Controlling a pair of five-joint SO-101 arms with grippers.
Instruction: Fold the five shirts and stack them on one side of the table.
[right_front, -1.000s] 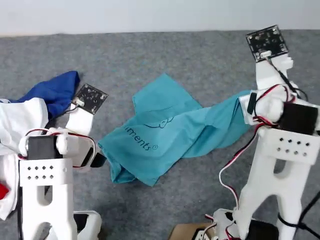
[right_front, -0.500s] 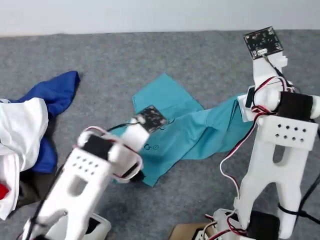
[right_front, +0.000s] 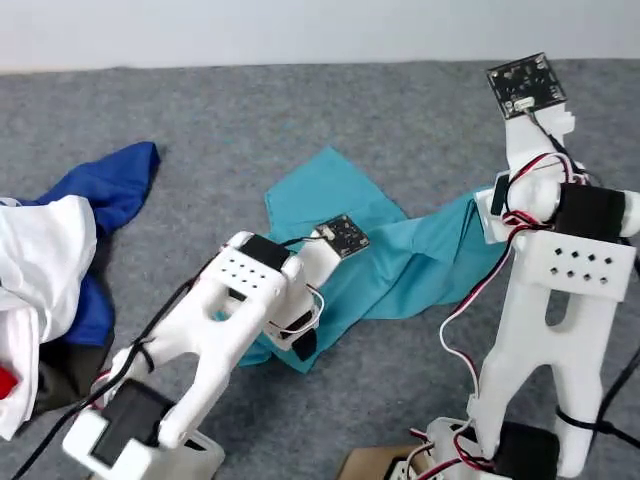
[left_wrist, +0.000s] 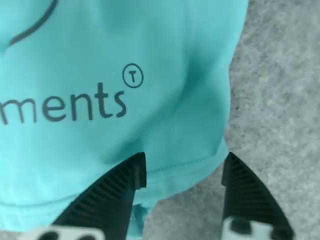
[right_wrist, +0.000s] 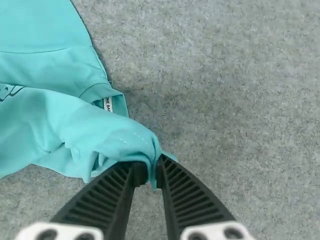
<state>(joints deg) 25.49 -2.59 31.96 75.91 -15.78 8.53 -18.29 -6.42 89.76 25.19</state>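
Grey felt-like covering spreads over the table (right_front: 250, 110), where the left arm has swung in one second from beside the heap of clothes at 9 o'clock to the middle. Its left gripper (right_front: 300, 345) now hangs over the 7 o'clock edge of the teal shirt (right_front: 400, 260). The right arm has barely shifted, and the shirt lies much as it did.

A pale wall (right_front: 300, 30) runs along the far edge at 12 o'clock, and a brown cardboard corner (right_front: 370, 465) shows at 6 o'clock.

From left to right:
- **Heap at 9 o'clock:** a white shirt (right_front: 40, 250) lies over a blue shirt (right_front: 110, 185). A dark garment (right_front: 60, 370) and a sliver of red cloth (right_front: 5, 383) sit beneath them at the near edge.
- **Teal shirt:** one only, crumpled at the centre with dark print across its front.
- **Arms:** two, each with one gripper.

In the left wrist view, the left gripper (left_wrist: 182, 172) has its fingers spread wide. One is above the teal shirt (left_wrist: 100, 60) and the other above bare grey surface, with the hem between them.

At 3 o'clock of the shirt, the right gripper (right_front: 497, 210) holds a bunched fold. In the right wrist view, the right gripper (right_wrist: 150, 170) has its fingers pinched together on the teal shirt (right_wrist: 45, 125).
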